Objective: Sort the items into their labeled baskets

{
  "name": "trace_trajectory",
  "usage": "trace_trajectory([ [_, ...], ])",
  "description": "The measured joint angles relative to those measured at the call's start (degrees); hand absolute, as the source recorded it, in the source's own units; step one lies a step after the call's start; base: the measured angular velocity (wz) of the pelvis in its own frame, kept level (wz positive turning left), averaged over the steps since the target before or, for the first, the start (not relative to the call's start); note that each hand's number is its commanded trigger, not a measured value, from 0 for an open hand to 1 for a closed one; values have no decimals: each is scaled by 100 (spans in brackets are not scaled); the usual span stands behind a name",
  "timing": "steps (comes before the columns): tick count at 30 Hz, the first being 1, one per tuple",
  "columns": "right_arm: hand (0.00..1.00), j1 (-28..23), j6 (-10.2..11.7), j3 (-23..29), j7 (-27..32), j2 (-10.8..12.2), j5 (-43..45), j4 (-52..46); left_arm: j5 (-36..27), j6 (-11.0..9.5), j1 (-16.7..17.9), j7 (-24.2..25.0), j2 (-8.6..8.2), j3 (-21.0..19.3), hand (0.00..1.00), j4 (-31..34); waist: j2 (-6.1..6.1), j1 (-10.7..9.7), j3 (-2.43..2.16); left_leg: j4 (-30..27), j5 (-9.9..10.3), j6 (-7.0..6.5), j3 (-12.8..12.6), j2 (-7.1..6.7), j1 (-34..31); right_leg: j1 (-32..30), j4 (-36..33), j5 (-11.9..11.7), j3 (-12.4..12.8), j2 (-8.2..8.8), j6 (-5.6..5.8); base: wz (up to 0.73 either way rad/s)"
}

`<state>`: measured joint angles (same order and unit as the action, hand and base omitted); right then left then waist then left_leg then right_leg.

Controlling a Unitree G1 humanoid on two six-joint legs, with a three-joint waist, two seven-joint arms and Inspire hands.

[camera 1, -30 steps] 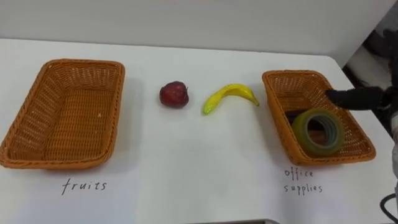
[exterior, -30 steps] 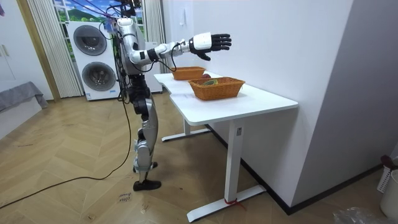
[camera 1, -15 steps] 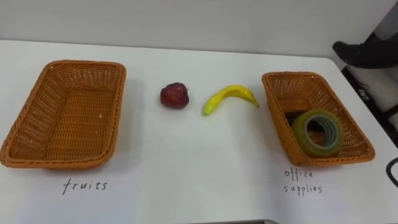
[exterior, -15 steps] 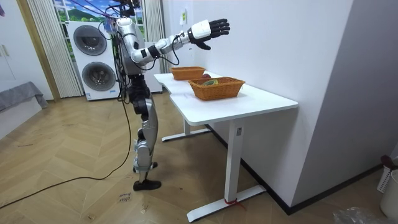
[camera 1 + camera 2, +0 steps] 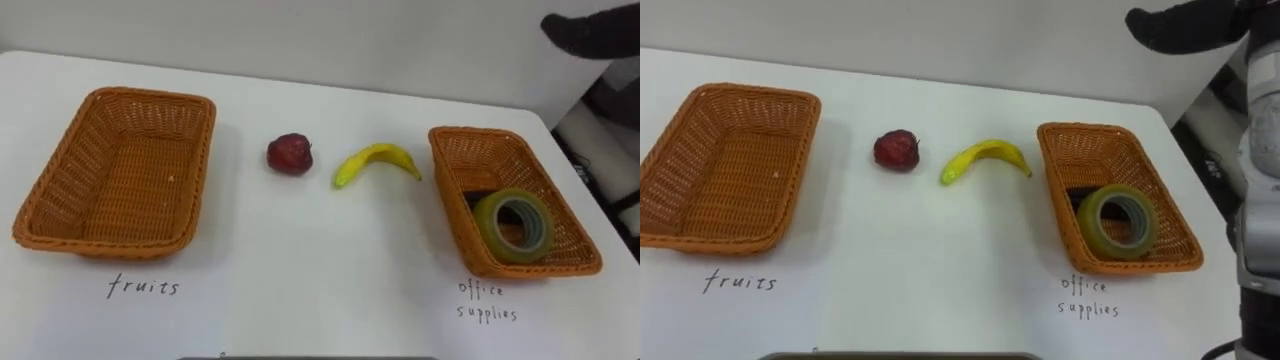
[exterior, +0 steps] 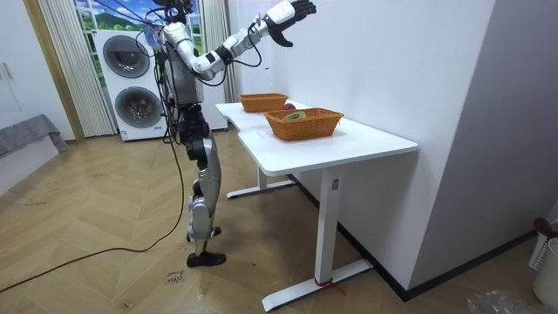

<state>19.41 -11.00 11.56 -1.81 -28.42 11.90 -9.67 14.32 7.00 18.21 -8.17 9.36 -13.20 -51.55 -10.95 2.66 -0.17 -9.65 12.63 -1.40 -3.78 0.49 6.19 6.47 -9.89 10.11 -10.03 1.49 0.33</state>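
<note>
While the right hand hangs high above the table, fingers spread loose and holding nothing, the fruit waits! Apple and banana lie mid-table, near each other but apart. The tape roll leans inside the office basket. Fruit looks next: drop straight onto the banana, across its curve, because that basket's rim sits just beside its tip. The apple lies leftward, before the empty fruit basket; lift over its rim, don't drag.
</note>
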Motion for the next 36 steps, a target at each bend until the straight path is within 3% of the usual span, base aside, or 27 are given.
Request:
trace_trajectory([
  [8, 0, 0, 2, -220, -452, -193, 0, 4, -9, -1, -78, 156, 136, 31, 0, 51, -60, 137, 9, -69, -4, 4, 100, -26, -185, -98, 14, -7, -165, 6, 4, 10],
  [11, 0, 156, 11, -629, -464, -498, -10, 263, -17, 0, -88, 147, 209, 151, 0, 26, -144, 245, 61, -112, -11, 15, 118, -26, -323, -222, 16, -7, -145, -9, 4, -3],
  [13, 0, 240, 11, -801, -464, -563, -11, 424, -16, 0, -98, 151, 230, 230, 0, 27, -192, 267, 48, -137, -11, 15, 123, -27, -409, -300, 19, -8, -145, -8, 2, 5],
  [19, 0, 383, 14, -1166, -442, -564, -65, 649, -10, 19, -242, 141, 318, 251, 0, 41, -259, 376, 28, -222, -13, 15, 228, -37, -734, -547, 21, -9, -266, 17, 0, 10],
  [27, 0, 662, 14, -1692, -428, -563, 2, 1159, -13, 8, -530, 139, 480, 507, 0, 34, -277, 497, 38, -221, -25, 19, 311, -36, -922, -709, 24, -9, -281, 20, -1, 5],
  [32, 0, 663, 27, -1709, -429, -563, -1, 1333, -13, 2, -551, 140, 537, 546, 0, -28, -341, 518, 92, -213, -25, 20, 315, -34, -953, -739, 30, -9, -268, -1, -1, 0],
  [36, 0, 664, 34, -1710, -429, -563, 115, 1508, -13, 0, -561, 148, 534, 557, 0, -137, -360, 547, 104, -210, -25, 20, 311, -31, -978, -771, 31, -9, -275, 0, 0, 0],
])
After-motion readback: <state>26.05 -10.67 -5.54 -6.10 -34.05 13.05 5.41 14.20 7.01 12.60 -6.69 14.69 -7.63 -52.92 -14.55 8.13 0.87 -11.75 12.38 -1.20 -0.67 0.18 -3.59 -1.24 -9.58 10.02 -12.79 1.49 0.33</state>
